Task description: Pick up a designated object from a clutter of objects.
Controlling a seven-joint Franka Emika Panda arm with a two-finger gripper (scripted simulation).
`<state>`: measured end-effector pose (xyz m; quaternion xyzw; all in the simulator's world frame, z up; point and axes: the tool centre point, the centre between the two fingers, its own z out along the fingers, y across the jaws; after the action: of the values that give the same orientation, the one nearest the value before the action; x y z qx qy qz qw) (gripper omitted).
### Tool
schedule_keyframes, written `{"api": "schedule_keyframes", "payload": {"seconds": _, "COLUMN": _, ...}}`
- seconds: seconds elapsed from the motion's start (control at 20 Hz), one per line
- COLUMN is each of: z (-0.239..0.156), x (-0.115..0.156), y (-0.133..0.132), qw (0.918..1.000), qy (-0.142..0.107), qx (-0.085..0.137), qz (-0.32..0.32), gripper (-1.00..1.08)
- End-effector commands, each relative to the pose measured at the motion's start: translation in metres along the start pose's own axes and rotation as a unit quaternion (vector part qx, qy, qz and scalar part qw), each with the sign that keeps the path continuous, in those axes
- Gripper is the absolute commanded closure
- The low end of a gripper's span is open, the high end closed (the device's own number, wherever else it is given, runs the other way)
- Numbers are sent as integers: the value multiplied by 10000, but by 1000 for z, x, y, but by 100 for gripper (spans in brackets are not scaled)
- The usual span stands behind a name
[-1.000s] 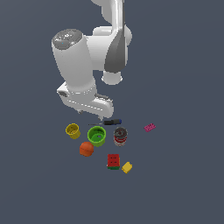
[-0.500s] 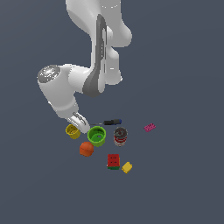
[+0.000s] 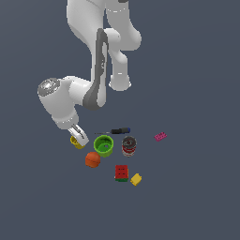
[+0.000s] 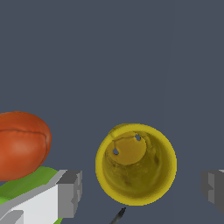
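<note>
One white arm reaches down to the exterior view's left end of a small scatter of things on a dark grey bench. Its claw is spread wide, one finger on each side of the yellow cup, and neither finger touches the cup in the wrist view. That cup stands upright with its hollow mouth facing the wrist camera, two small holes showing in its floor.

In the exterior view the yellow cup is partly hidden behind the claw, at the far left of the group. Just beside it, toward the exterior view's right, stands the larger green cup. An orange ball lies near both cups, in front of them; in the wrist view it sits close beside one finger, with a strip of the green cup below it. A red-labelled can stands next to the green cup on its other side, with a blue-handled screwdriver lying behind them. A red-green cube and a yellow block sit nearest the front, close together. A magenta brick lies well apart at the exterior view's right.
</note>
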<state>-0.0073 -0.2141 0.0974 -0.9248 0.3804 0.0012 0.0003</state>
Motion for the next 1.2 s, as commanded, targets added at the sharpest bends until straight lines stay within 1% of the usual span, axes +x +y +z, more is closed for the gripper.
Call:
{"api": "schedule_keyframes", "payload": {"seconds": 0.0, "z": 0, "x": 0, "y": 0, "qw": 10000, "qy": 3, "qx": 2, "qz": -3, "gripper": -92}}
{"api": "schedule_keyframes", "payload": {"seconds": 0.25, "z": 12, "x": 0, "y": 0, "qw": 10000, "qy": 5, "qx": 2, "qz": 4, "gripper": -92}}
{"api": "schedule_keyframes", "payload": {"seconds": 0.6, "z": 44, "x": 0, "y": 1, "qw": 10000, "qy": 10, "qx": 1, "qz": 21, "gripper": -92}}
{"api": "schedule_keyframes", "payload": {"seconds": 0.85, "z": 51, "x": 1, "y": 1, "qw": 10000, "qy": 11, "qx": 1, "qz": 23, "gripper": -92}}
{"api": "schedule_keyframes", "payload": {"seconds": 0.9, "z": 51, "x": 1, "y": 1, "qw": 10000, "qy": 11, "qx": 1, "qz": 23, "gripper": 108}}
{"api": "schedule_keyframes", "payload": {"seconds": 1.15, "z": 51, "x": 1, "y": 1, "qw": 10000, "qy": 11, "qx": 1, "qz": 23, "gripper": 108}}
